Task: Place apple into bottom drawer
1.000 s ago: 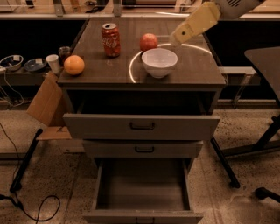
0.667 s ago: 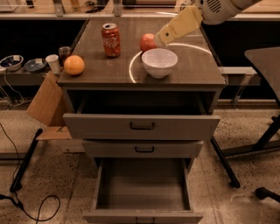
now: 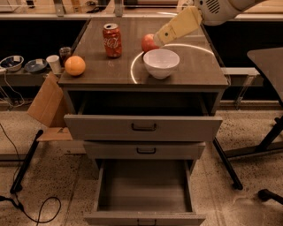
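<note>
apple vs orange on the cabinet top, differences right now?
Colour: the apple is red-pink, the orange plain orange. Place: the apple sits behind the white bowl, the orange at the front left corner. Access: the gripper covers part of the apple's right side in the view; the orange stands alone. Both are round, similar in size, on the cabinet top.

The gripper [image 3: 159, 39] covers the apple's right flank in the view, so whether they touch can't be read. The arm [image 3: 221, 9] runs off the top edge. The bottom drawer's [image 3: 143, 192] front face is clipped by the lower edge.
</note>
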Available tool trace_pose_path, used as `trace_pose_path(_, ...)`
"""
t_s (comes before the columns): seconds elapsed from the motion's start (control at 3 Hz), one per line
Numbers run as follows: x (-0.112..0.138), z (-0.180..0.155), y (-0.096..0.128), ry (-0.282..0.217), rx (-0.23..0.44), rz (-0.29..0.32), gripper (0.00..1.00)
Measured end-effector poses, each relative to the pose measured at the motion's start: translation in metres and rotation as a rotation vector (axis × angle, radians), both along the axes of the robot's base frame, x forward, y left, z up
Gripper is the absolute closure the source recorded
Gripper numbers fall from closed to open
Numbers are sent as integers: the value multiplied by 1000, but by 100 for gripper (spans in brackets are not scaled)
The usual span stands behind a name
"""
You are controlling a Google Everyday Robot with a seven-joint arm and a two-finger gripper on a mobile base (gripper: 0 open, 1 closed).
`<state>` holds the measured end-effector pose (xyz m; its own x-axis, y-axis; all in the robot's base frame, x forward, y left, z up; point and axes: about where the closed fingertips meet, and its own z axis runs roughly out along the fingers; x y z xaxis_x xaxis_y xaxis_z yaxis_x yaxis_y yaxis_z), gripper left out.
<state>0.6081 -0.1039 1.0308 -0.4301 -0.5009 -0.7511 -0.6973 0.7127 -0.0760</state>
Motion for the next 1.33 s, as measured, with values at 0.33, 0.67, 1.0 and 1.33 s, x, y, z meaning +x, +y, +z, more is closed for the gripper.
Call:
trace_pose_path(0.33,18,-13,4,17,37,-53,0)
trace_pose_path(0.67,47,-27,9,34,73,-109,0)
trace_pose_path(1.0,83,-48,8,50,116,-184,0)
trace_pose_path(1.33,127,-67,-4,57,157,-287,0)
